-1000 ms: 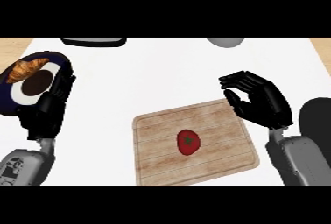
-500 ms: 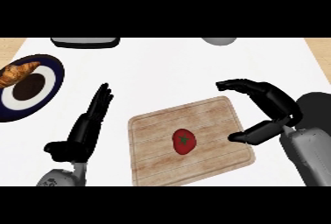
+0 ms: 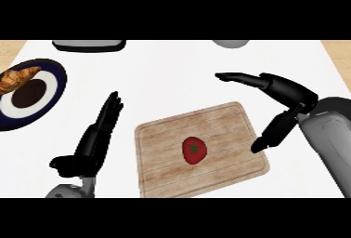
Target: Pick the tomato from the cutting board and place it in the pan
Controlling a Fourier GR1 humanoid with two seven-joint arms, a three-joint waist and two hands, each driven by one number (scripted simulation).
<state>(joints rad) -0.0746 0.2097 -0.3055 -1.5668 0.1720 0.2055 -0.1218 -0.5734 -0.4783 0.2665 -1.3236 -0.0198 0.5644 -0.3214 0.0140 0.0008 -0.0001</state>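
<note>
- Right hand (image 3: 288, 95) hovering over the right edge of the cutting board (image 3: 165, 172), spread wide, fingers reaching up-left and thumb (image 3: 267, 137) hanging down toward the board's right rim; grasping nothing.
- Left hand (image 3: 96, 137) on the counter just left of the board, fingers straight and together, pointing away from the robot; released, resting, holding nothing.
- Tomato (image 3: 194, 149) lying untouched near the middle of the board, red with a green star of a stem facing up, slightly taller than wide in this view, long axis running roughly toward and away from the robot.
- From the right hand, tomato down and to the left, apart from the thumb tip with bare wood between; from the left hand, to the right across the board's left portion. Right hand judged the nearer and the better set for the grasp.
- Coming move likely a reach left and down, with fingers and thumb closing across the tomato's short width.
- Dark round shape at the right edge (image 3: 89, 44), behind the right arm, possibly the pan, well apart from the board; too cut off to tell for sure.
- Blue plate (image 3: 53, 88) with a croissant (image 3: 17, 78) at far left, no part of the job.
</note>
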